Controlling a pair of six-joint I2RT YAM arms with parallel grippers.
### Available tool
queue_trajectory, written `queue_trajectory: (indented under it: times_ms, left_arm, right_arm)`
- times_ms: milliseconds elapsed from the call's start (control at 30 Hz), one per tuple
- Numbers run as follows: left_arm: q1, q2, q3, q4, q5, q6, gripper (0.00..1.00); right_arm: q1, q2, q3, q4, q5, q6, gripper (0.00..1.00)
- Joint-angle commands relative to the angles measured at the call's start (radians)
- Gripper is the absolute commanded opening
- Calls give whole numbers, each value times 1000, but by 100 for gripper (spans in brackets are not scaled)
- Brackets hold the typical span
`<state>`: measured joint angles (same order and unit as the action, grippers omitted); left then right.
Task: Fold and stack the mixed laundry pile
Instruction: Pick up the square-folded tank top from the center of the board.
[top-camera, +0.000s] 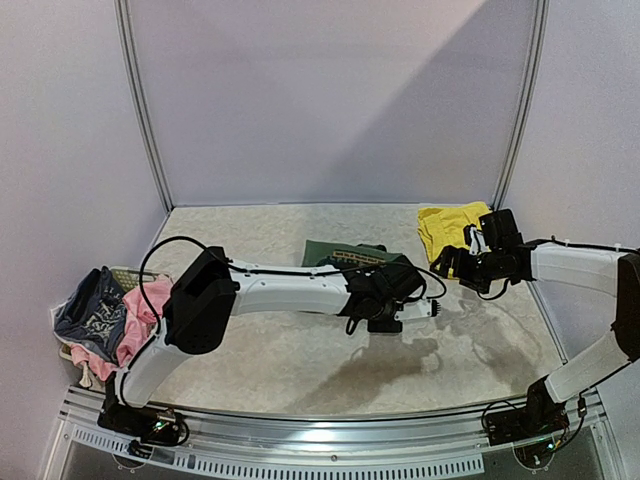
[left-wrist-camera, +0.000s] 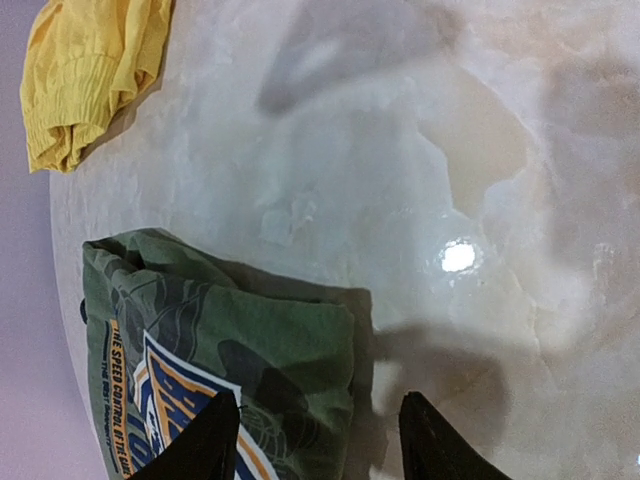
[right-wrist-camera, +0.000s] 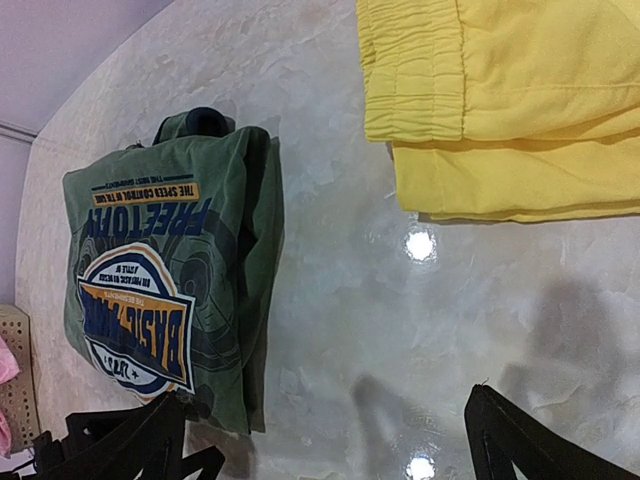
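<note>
The olive-green top (top-camera: 335, 254) lies folded flat mid-table, its printed logo showing in both wrist views (left-wrist-camera: 230, 340) (right-wrist-camera: 170, 280). The folded yellow shorts (top-camera: 447, 226) rest at the back right (left-wrist-camera: 90, 70) (right-wrist-camera: 500, 100). My left gripper (top-camera: 388, 305) (left-wrist-camera: 315, 445) hovers over the near edge of the green top, jaws apart, one finger (left-wrist-camera: 205, 440) over the cloth and the other over bare table. Just right of the top and in front of the shorts, my right gripper (top-camera: 458, 262) (right-wrist-camera: 320, 450) is wide open over bare table. The rest of the laundry pile, a blue-grey patterned piece (top-camera: 95, 312) and a pink piece (top-camera: 142, 310), sits at the far left.
A pale mesh basket (top-camera: 128, 274) holds the remaining garments at the table's left edge. White walls with metal posts close in the table at the back and sides. The glossy marble-look tabletop (top-camera: 330, 360) stretches in front of the arms.
</note>
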<state>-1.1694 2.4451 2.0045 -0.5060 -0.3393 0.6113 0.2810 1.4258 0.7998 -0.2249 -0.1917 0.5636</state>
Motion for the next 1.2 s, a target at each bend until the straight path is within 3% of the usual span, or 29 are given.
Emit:
queue_trajectory:
  times_ms: [0,200,367,467,567,867,1167]
  left_arm:
    - [-10,57,41,18,-2,49,55]
    - [-6,99,58,44,-59,79,53]
    - [-1,122,56,83,-96,92,41]
    - [2,129,53,103,-106,94,26]
    - [2,119,45,131,-112,71,0]
    - [30,-44,-142,306,17,-126,0]
    - [63,-157,-300,410,96,-228,0]
  right_arm:
    - [-5,-44,-29,-10,26,3,99]
    - [-5,-75,-64,-2,28,10,99]
    - [-5,-85,-68,-4,26,6,99]
    - [-5,-81,-73,12,13,10,99]
    - [-5,-67,-83,41,-16,25,99]
    - [-5,47,-70,151,-177,97,99]
    - [-5,201,-40,281,-304,172,99]
